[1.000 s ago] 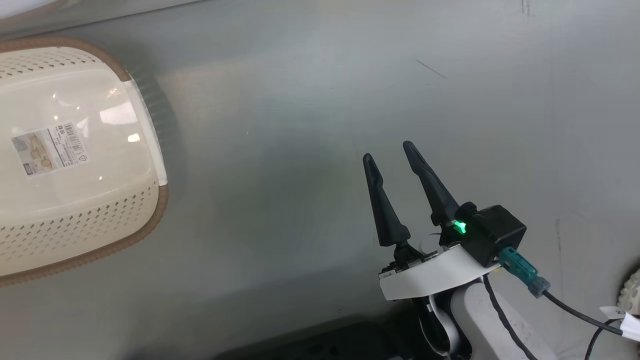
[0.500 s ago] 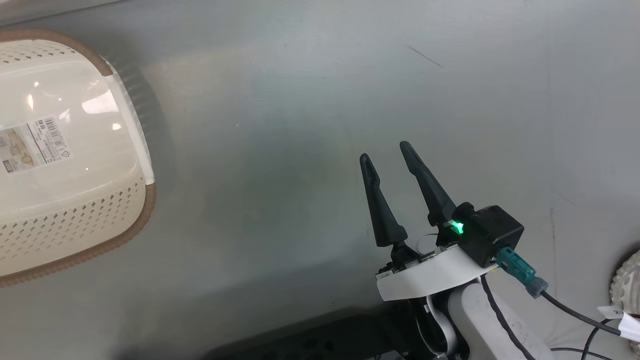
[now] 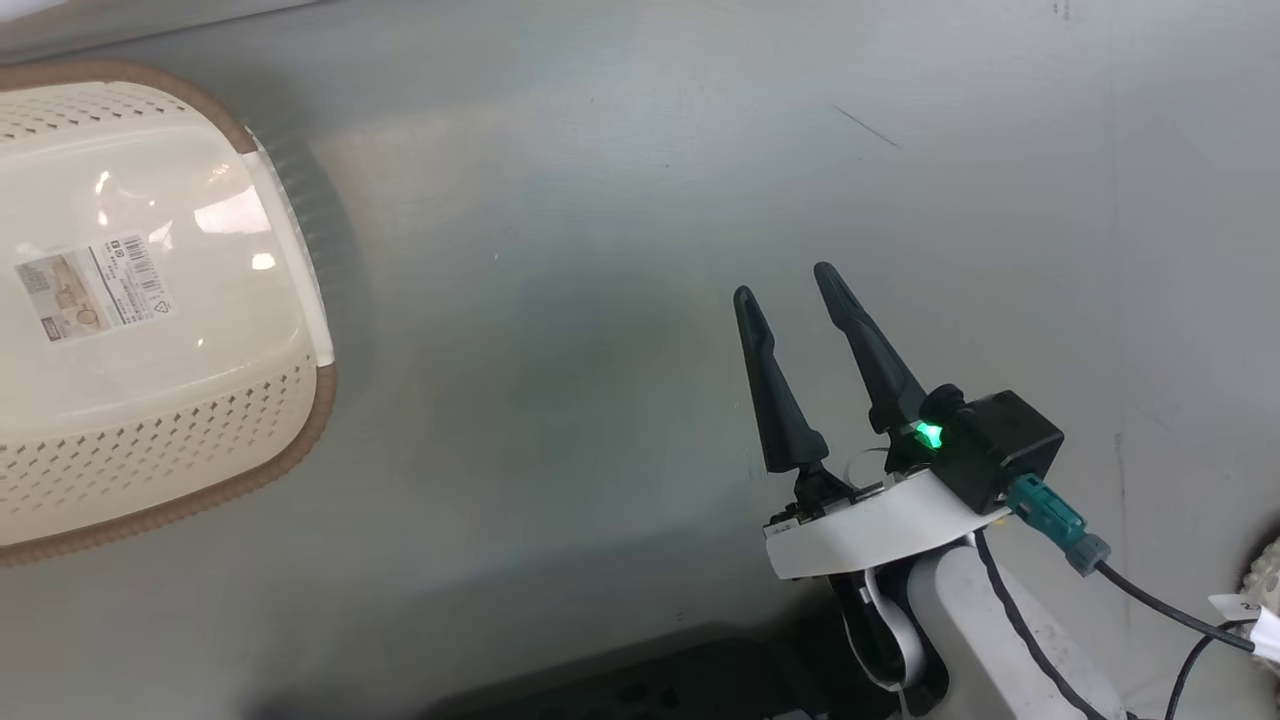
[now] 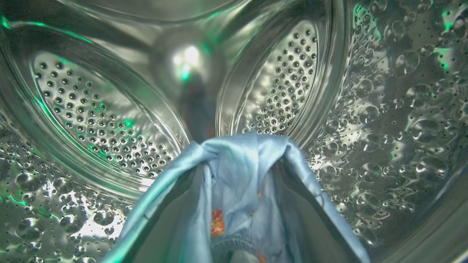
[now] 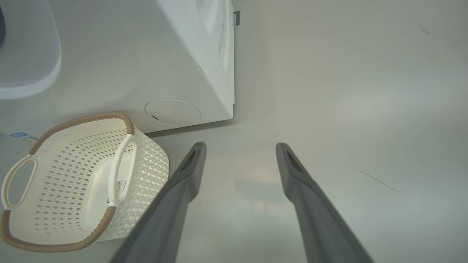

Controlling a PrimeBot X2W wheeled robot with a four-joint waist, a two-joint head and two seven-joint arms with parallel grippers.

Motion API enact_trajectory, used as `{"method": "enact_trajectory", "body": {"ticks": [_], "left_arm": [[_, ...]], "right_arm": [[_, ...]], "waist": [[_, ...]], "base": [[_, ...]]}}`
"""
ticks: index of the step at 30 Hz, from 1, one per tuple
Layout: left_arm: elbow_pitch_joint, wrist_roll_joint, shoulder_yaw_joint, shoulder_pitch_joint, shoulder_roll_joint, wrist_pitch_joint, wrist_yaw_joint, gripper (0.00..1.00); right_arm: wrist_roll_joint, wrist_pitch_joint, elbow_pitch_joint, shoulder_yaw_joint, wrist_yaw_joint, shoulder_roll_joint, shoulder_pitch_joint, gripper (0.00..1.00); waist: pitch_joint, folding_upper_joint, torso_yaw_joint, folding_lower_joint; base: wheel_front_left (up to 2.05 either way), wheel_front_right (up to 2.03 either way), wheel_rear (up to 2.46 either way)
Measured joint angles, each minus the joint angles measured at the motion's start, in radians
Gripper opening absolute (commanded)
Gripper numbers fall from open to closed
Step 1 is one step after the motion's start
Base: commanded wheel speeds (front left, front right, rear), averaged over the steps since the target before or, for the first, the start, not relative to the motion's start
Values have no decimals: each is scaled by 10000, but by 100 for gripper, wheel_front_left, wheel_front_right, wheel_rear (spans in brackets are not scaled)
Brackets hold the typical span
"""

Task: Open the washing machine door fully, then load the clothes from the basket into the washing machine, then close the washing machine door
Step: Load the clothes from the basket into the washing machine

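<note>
- Clothes [image 4: 237, 171]: light blue cloth with orange print hangs right in front of the left wrist camera, inside the steel drum [image 4: 91, 109]. Its lower part is cut off at the bottom edge.
- The left claw has its fingers covered by that cloth, so I cannot tell whether it grips or is spread.
- Beyond the cloth, the drum's holed back wall is blurred by glare and green reflections.
- The right claw [image 3: 783, 280] is spread wide and holds nothing, above the grey floor [image 3: 600, 200].
- The basket [image 3: 325, 400] sits on the floor well to that claw's left, with a label [image 3: 95, 290] on its bare bottom. Its left part is cut off.
- Farther off in the right wrist view, the basket [image 5: 146, 164] stands near the washing machine [image 5: 204, 54], by its lower front corner. A pale rounded shape [image 5: 29, 54] at the upper left is cut off and I cannot make out what it is.
</note>
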State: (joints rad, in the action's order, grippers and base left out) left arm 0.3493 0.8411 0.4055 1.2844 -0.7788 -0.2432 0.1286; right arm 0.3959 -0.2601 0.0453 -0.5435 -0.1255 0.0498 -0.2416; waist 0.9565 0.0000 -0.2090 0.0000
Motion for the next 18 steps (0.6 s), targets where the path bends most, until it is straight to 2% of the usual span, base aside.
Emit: {"method": "enact_trajectory", "body": {"ticks": [18], "left_arm": [[779, 679, 608, -1099, 890, -90, 0, 100]], "right_arm": [[-245, 0, -453, 623, 0, 10, -350, 100]], "waist": [[-847, 0, 771, 0]], "base": [[0, 0, 0]]}}
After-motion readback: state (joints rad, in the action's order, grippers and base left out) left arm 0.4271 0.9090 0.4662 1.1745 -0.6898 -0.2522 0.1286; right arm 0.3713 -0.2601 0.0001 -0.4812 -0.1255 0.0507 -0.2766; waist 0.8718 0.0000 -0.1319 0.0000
